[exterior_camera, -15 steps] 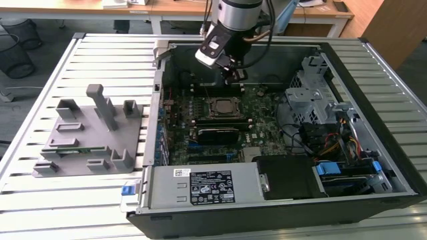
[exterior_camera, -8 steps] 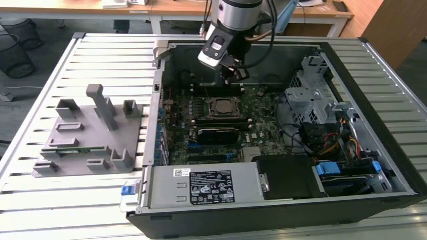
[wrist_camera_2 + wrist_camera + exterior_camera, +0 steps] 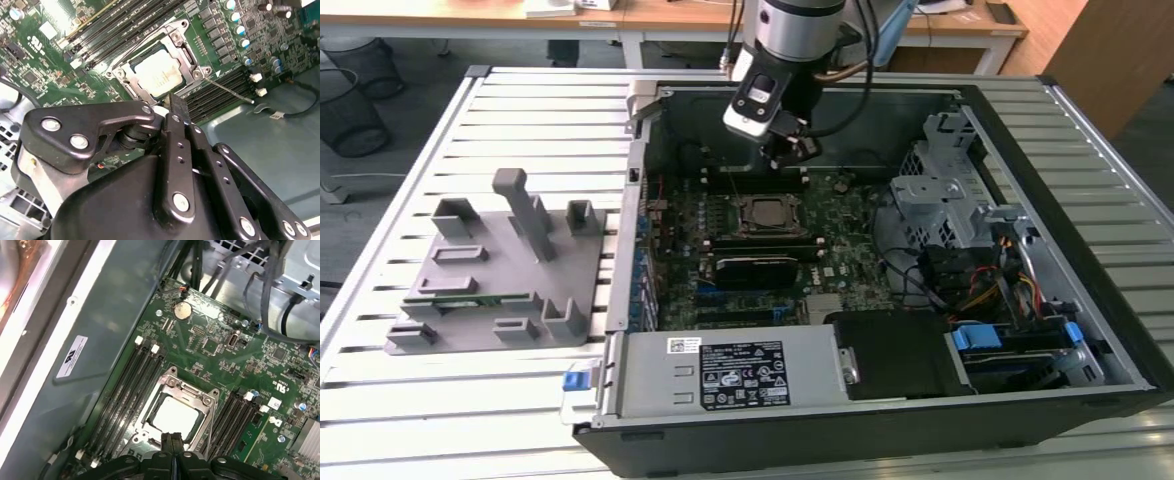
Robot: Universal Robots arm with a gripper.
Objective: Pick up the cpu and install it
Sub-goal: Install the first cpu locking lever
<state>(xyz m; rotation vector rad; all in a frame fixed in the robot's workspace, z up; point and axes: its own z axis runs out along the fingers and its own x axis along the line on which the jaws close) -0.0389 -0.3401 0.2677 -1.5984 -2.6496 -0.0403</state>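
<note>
A slatted metal worktop (image 3: 520, 110) carries an open computer case (image 3: 720, 440), which lies on its side toward the exterior view's right edge. A grey moulded fixture (image 3: 480, 290) rests near the worktop's opposite edge, close beside the case. The green motherboard (image 3: 854, 230) covers the case floor. The arm (image 3: 798, 25) reaches down into the case near its far wall.

The gripper (image 3: 783, 158) hangs above the board, just beside the socket on its far-wall side. In both wrist views its fingers (image 3: 167, 441) are pressed together, with only a thin seam between them and nothing clamped there. The tips hang over the edge of the socket frame (image 3: 175, 385). Whether they touch the metal cannot be told.

Rows of dark memory slots (image 3: 125, 390) run along both sides of the frame. A thin lever rod (image 3: 232, 91) slants out from one corner of the frame, across the slots.

The cpu (image 3: 763, 213) lies flat in the socket near the middle of the motherboard. It is square to the frame, which borders it on all sides. In both wrist views its top (image 3: 157, 74) is a pale, shiny silver-grey square with a thin darker rim, and it catches the light brightly.
</note>
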